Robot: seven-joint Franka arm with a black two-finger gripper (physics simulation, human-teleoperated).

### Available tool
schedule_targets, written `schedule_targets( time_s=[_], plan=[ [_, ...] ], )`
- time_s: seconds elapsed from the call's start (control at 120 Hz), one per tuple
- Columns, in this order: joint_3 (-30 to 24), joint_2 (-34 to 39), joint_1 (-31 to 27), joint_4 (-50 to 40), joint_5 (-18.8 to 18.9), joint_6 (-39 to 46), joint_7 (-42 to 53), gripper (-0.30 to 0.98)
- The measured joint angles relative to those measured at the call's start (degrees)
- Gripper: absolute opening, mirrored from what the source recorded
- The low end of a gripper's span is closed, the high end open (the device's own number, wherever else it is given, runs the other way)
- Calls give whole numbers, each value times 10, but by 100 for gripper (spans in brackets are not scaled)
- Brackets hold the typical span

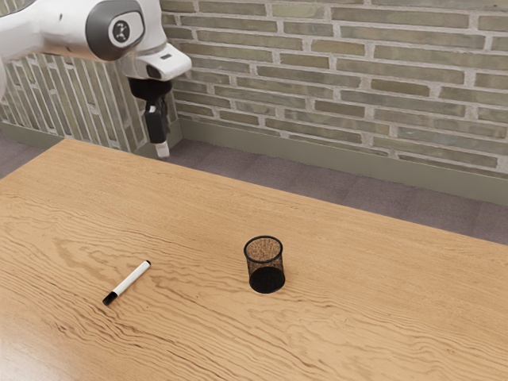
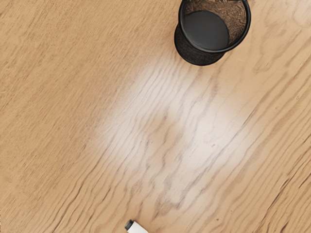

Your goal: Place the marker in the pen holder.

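In the exterior view my gripper point(image 1: 162, 148) hangs well above the table, up and to the exterior view's left of the pen holder; nothing can be seen held in it. The white marker point(image 1: 131, 280) with black ends lies on the wood, to the exterior view's left of the black mesh pen holder point(image 1: 265, 265). That holder stands upright, and no pen shows inside its mesh. From the wrist camera, the pen holder point(image 2: 200, 49) is seen from above, and one end of the marker point(image 2: 139, 228) lies apart from it, partly cut off.
The wooden table point(image 1: 208, 334) has its far edge below a brick wall point(image 1: 349, 103). Bare wood separates the marker from the holder.
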State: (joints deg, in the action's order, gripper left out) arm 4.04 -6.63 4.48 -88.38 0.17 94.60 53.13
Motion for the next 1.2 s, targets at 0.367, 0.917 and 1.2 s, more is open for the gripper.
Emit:
schedule_targets(
  time_s=[0.367,0.917,1.2],
  plan=[
    [6,77,1,-135,-25,35,33,68],
    [81,19,-37,-389,-40,374,-157,51],
    [82,-38,-58,-392,-52,424,-224,29]
  ],
)
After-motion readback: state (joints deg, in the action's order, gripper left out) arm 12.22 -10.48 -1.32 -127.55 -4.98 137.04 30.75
